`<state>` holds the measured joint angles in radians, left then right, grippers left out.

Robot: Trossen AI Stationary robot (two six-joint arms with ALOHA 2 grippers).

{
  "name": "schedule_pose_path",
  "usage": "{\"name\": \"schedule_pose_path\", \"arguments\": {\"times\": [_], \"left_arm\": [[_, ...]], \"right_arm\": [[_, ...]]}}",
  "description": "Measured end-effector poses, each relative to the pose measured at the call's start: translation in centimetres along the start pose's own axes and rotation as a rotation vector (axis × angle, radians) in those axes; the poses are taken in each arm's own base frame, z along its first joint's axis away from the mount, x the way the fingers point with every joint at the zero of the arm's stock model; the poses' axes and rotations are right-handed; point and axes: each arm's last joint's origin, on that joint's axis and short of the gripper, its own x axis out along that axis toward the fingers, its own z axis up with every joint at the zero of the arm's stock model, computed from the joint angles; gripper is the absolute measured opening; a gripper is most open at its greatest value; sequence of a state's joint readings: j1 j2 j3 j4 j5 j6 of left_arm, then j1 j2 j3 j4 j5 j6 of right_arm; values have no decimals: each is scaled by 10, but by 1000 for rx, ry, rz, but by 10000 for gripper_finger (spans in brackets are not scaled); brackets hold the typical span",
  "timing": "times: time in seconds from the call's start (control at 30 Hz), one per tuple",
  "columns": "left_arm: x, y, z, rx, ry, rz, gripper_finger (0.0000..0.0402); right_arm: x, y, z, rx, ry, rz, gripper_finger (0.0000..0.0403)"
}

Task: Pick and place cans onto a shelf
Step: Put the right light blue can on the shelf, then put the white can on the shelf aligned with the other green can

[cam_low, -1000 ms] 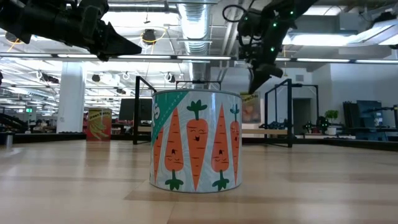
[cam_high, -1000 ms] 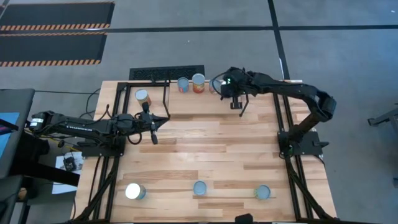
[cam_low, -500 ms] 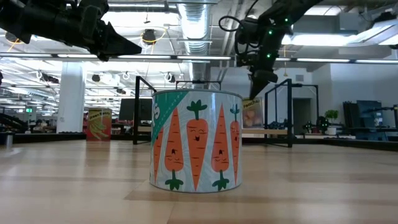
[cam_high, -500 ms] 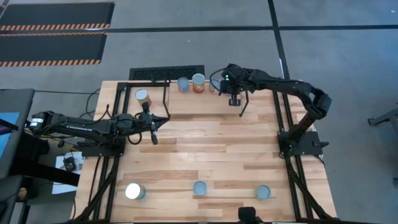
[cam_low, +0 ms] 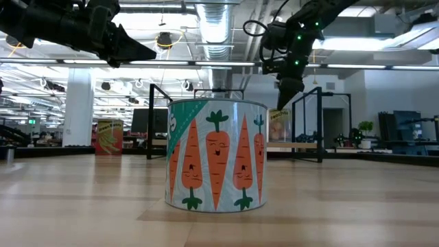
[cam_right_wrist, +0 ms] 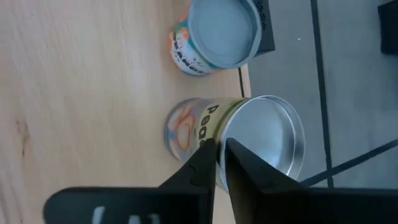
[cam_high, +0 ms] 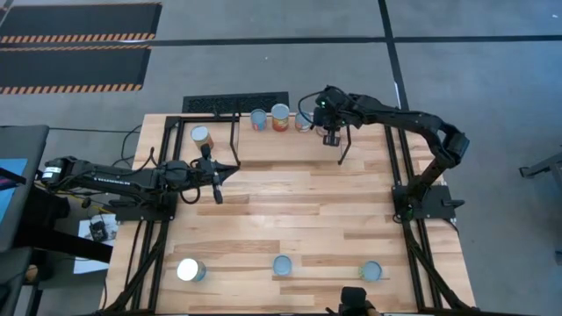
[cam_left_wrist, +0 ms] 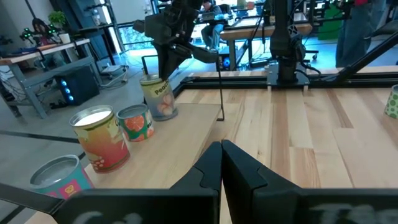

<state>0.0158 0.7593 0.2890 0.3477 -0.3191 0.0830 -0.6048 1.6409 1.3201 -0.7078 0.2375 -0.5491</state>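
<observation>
Several cans stand upright on the shelf (cam_high: 272,145) at the table's far side: a blue one (cam_high: 201,136), two side by side (cam_high: 259,118) (cam_high: 280,116), and a peach-label can (cam_right_wrist: 205,127) (cam_left_wrist: 159,94) at the row's right end. My right gripper (cam_right_wrist: 217,163) (cam_high: 329,133) hangs over the peach can, pointing steeply down, its fingers a narrow gap apart at the can's silver top rim. My left gripper (cam_left_wrist: 221,163) (cam_high: 230,168) waits shut and level over the table's left part. My right gripper comes slanting from above at the peach can's top rim (cam_right_wrist: 219,138), on the side toward the label. Whether the fingertips touch the rim I cannot tell. The can stands upright on the shelf.
Three more cans stand near the table's near edge: a white-topped one (cam_high: 190,269), a carrot-label one (cam_high: 283,265) (cam_low: 216,154) and one at the right (cam_high: 371,271). Bare planks lie between them and the shelf. Black shelf legs (cam_left_wrist: 219,93) stand by the right gripper.
My right gripper has gone a little toward the table's far edge with the peach can, and has rolled about its own pointing line. That can has come down onto the shelf; the others have stayed where they were.
</observation>
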Motion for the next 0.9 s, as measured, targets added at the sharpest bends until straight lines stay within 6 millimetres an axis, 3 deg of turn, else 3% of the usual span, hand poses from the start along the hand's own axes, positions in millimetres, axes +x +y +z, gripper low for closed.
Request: {"name": "schedule_pose_path", "arguments": {"times": [0.47, 0.73, 0.9], "left_arm": [[0, 0, 0, 0, 0, 0, 0], [0, 0, -1, -2, 14, -13, 0], [0, -2, -3, -9, 28, -45, 0]], "right_arm": [[-6, -2, 5, 5, -38, -74, 56], [-70, 6, 6, 45, -257, -88, 9], [-96, 34, -5, 66, -523, 17, 5]]}}
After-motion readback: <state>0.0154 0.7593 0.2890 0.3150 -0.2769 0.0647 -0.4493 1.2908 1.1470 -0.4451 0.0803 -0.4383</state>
